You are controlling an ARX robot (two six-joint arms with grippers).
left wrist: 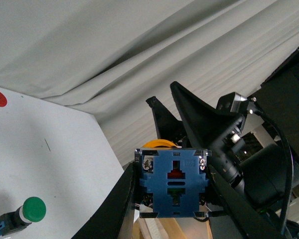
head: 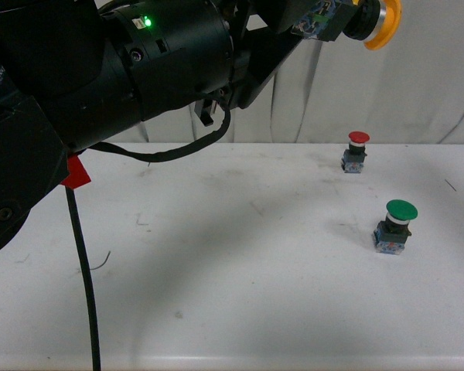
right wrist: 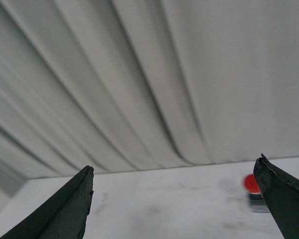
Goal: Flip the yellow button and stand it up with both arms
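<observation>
**Front view: yellow button held high over the table**

Item: yellow button (head: 375, 22), on its side, cap pointing to the robot's right, well above the white table (head: 216, 278). Holder: left gripper (left wrist: 173, 201), clamped on the blue base block, whose screw face shows in the left wrist view. Right gripper (right wrist: 175, 167): fingers spread wide, nothing between them, facing the curtain. Also on the table: red-capped switch (head: 358, 151) and green-capped switch (head: 394, 226), both upright and well apart.

Clipping the yellow button (head: 354, 23) at the front view's top edge; nearly hiding its cap behind its base in the left wrist view; blurring the red-capped switch (right wrist: 252, 185) in the right
</observation>
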